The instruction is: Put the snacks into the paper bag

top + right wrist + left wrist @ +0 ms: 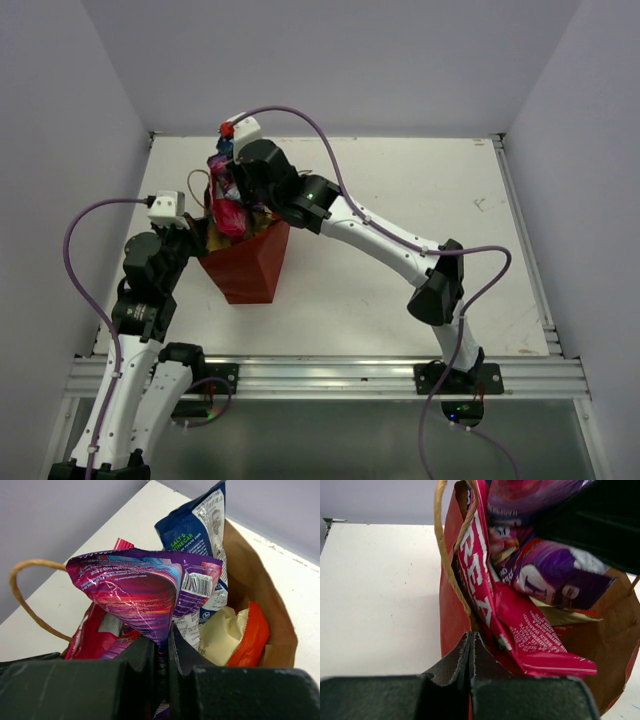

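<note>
The right gripper [167,636] has its jaws clamped on the lower edge of the purple-silver packet [132,592], which it holds upright over the mouth of the paper bag [252,577]. The packet's top is well above the rim.

The left gripper [471,641] has its jaws pressed together on the bag's near-left rim, with a sliver of red wall showing between them. The cord handle [445,555] rises just beside its fingertips.

Inside the bag, the blue-white packet [197,537] stands tall just behind the purple one and touches it. The orange-red packet [250,635] curls against the brown inner wall. A pale tan packet [217,635] lies between it and the purple packet.

The pink-magenta packet [515,625] leans along the left wall, its upper end poking past the rim by the handle. These four crowd the opening, and only a strip of bare kraft paper shows on the right side.

The bag stands upright on the white table [420,200], toward its left half, between the two arms. The right arm [390,245] reaches across the tabletop to it. Pale walls [60,100] close in the table on both sides and at the back.
</note>
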Available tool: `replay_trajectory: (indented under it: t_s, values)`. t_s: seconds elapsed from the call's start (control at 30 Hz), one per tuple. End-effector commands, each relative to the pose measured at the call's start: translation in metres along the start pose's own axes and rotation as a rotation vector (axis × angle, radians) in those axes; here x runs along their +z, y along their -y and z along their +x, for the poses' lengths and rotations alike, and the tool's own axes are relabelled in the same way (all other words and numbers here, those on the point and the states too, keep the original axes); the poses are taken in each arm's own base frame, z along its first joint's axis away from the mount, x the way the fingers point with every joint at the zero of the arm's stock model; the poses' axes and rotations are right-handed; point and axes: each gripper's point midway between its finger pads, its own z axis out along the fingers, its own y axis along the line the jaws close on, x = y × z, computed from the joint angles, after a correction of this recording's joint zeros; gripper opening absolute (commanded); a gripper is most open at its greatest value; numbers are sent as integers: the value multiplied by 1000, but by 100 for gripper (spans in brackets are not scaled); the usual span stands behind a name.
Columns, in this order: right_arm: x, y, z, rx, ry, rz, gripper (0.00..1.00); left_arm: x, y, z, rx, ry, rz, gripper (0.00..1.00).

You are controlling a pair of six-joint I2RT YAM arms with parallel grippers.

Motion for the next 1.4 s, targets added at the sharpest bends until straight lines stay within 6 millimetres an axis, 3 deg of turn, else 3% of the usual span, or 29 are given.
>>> replay_trajectory:
  t_s: [0.0, 0.2, 0.27, 0.33, 0.4, 0.43, 0.53, 0.63, 0.67, 0.77, 0.83, 0.87, 0.9, 1.03, 1.17, 1.37]
  values:
    - [-2, -12, 13, 49, -7, -51, 0, -2, 9, -13, 16, 52, 43, 0]
    - [-23, -8, 44, 10, -64, -10, 0, -2, 8, -14, 14, 54, 36, 0]
    - [-31, -9, 43, -12, -64, -11, 0, -2, 7, -15, 13, 57, 27, 0]
    - [-34, -12, 49, -33, -73, -12, 6, -1, 7, -14, 13, 53, 31, 0]
    - [-34, -14, 47, -39, -69, -22, 25, -1, 7, -14, 11, 50, 31, 0]
    - [-35, -17, 44, -41, -64, -38, 52, -1, 7, -14, 13, 52, 31, 0]
    - [-45, -22, 18, -46, -10, -64, 99, 0, 7, -13, 11, 49, 31, 0]
    - [-78, -23, -28, -54, 101, -71, 99, 1, 7, -12, 12, 44, 33, 0]
    - [-101, -16, -50, -52, 153, -63, 99, 1, 7, -13, 14, 46, 32, 0]
    - [-143, -9, -76, -32, 224, -66, 99, 1, 7, -12, 12, 44, 31, 0]
    - [-160, -6, -76, -23, 224, -64, 99, 1, 7, -12, 12, 44, 31, 0]
    - [-161, -2, -65, -15, 199, -53, 99, 1, 7, -11, 14, 42, 33, 0]
    - [-173, 10, -65, 3, 202, -24, 99, 0, 8, -12, 14, 44, 34, 0]
    - [-171, 29, -23, 2, 127, 57, 99, 1, 8, -11, 14, 40, 37, 0]
    - [-158, 39, 23, 30, 37, 138, 99, 1, 9, -11, 13, 41, 40, 0]
    - [-129, 59, 56, 105, -15, 235, 91, 0, 9, -12, 15, 46, 38, 0]
